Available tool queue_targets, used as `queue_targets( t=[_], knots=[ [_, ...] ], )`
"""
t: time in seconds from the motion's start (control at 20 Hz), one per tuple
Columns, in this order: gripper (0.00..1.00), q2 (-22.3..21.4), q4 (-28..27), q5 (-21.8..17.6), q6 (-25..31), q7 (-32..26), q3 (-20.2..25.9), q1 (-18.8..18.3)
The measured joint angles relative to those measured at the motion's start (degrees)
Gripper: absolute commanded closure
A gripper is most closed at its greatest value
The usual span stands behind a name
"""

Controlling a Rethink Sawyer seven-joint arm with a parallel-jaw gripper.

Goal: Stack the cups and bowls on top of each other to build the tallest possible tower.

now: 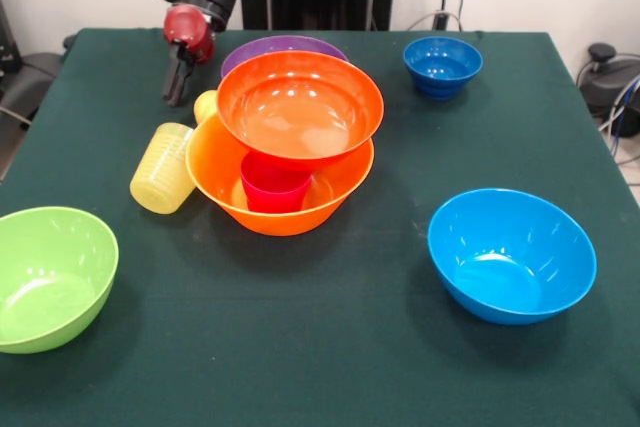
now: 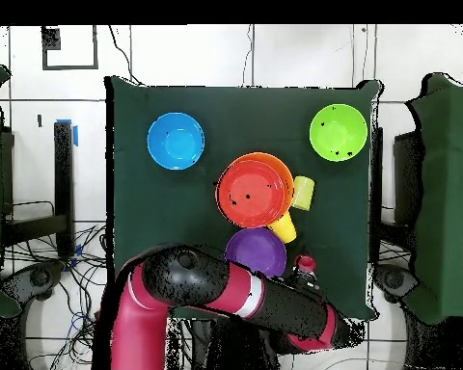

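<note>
The tower stands mid-table: the big orange-yellow bowl (image 1: 215, 162) (image 2: 285, 170) holds a red-pink cup (image 1: 273, 187), and the red-orange bowl (image 1: 300, 107) (image 2: 254, 193) rests on that cup. A purple bowl (image 1: 283, 47) (image 2: 256, 251) sits just behind it. A ribbed pale yellow cup (image 1: 163, 169) (image 2: 302, 193) lies on its side against the base bowl. An orange-yellow cup (image 1: 205, 105) (image 2: 284, 228) lies beside it. My gripper (image 1: 177, 87) (image 2: 306, 265) hangs open and empty left of the purple bowl, just above the orange-yellow cup.
A lime green bowl (image 1: 50, 277) (image 2: 339, 132) sits at the front left. A light blue bowl (image 1: 512, 255) (image 2: 176, 141) is at the front right. A small dark blue bowl (image 1: 442, 65) stands at the back right; my arm hides it in the overhead view.
</note>
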Motion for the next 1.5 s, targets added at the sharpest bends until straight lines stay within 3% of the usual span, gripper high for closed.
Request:
queue_targets(
  t=[0.6,0.9,1.5],
  knots=[
    [0.0,0.5,-2.2,-1.1,0.0,0.0,-1.6,0.6],
    [0.0,-0.3,-4.3,-4.4,1.0,0.0,-2.4,0.9],
    [0.0,-3.4,-8.1,-14.1,8.8,0.0,-3.5,1.5]
  ],
)
